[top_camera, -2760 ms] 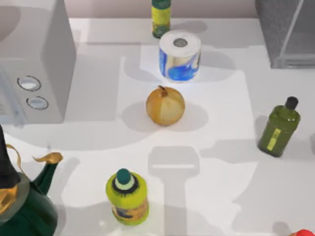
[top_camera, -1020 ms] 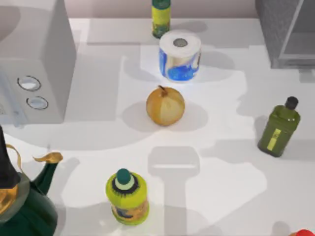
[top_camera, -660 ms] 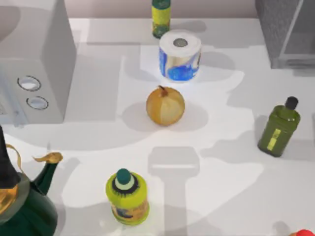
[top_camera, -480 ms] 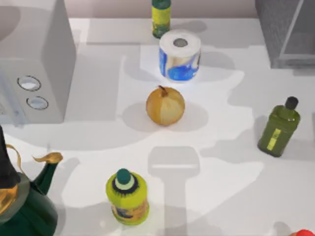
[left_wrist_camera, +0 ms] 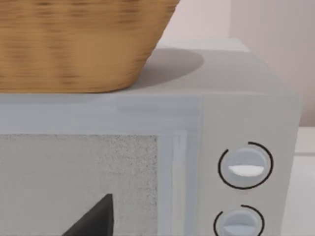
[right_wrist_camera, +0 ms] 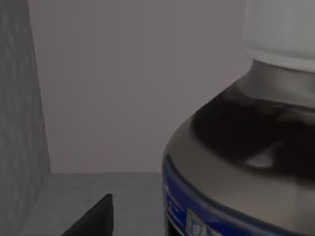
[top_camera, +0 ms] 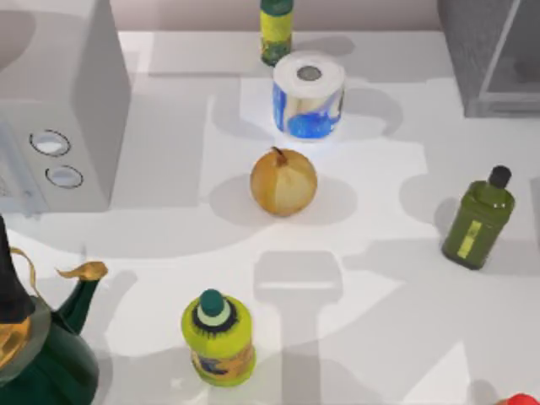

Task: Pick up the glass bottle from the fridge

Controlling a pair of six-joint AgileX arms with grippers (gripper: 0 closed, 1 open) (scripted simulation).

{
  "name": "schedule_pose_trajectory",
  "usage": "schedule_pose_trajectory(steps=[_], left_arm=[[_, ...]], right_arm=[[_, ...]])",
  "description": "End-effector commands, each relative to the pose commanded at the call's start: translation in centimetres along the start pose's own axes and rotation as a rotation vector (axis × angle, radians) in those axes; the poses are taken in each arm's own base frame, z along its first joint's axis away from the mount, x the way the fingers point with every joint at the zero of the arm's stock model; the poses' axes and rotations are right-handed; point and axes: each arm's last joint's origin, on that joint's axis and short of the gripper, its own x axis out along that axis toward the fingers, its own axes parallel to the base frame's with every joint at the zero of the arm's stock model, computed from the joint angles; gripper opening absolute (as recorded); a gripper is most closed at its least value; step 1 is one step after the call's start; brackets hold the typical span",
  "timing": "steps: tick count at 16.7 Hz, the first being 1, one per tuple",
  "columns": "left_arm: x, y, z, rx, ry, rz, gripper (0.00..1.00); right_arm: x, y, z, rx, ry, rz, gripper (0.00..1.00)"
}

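The glass bottle (right_wrist_camera: 246, 147) looms close in the right wrist view, with a white cap, dark see-through shoulders and a blue label. It stands inside the fridge, whose speckled grey wall (right_wrist_camera: 19, 123) rises beside it. A dark part of my right gripper (right_wrist_camera: 93, 219) shows low in that view, to one side of the bottle and apart from it. From above, the fridge (top_camera: 494, 51) sits at the table's far right corner. My left gripper (left_wrist_camera: 93, 219) faces the pale grey box with two dials (left_wrist_camera: 243, 167).
An onion (top_camera: 283, 181) lies mid-table, a paper roll (top_camera: 308, 94) behind it. An olive-green bottle (top_camera: 478, 219) stands at the right, a yellow-green bottle (top_camera: 218, 337) in front, a dark green teapot (top_camera: 38, 354) front left. A wicker basket (left_wrist_camera: 78, 44) tops the pale box (top_camera: 59, 110).
Shadows on the right side of the table have shifted toward the front. None of the objects on the table has moved.
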Motion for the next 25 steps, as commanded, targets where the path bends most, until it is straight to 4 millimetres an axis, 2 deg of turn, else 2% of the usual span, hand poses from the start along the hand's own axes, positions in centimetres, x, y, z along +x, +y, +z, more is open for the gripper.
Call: schedule_pose_trajectory(steps=[4,17,25], left_arm=[[0.0,0.0,0.0,0.0,0.0,0.0,1.0],[0.0,0.0,0.0,0.0,0.0,0.0,1.0],[0.0,0.0,0.0,0.0,0.0,0.0,1.0]], right_arm=[[0.1,0.02,-0.01,0.0,0.001,0.0,1.0],[0.1,0.02,-0.01,0.0,0.001,0.0,0.02],[0.1,0.02,-0.01,0.0,0.001,0.0,0.0]])
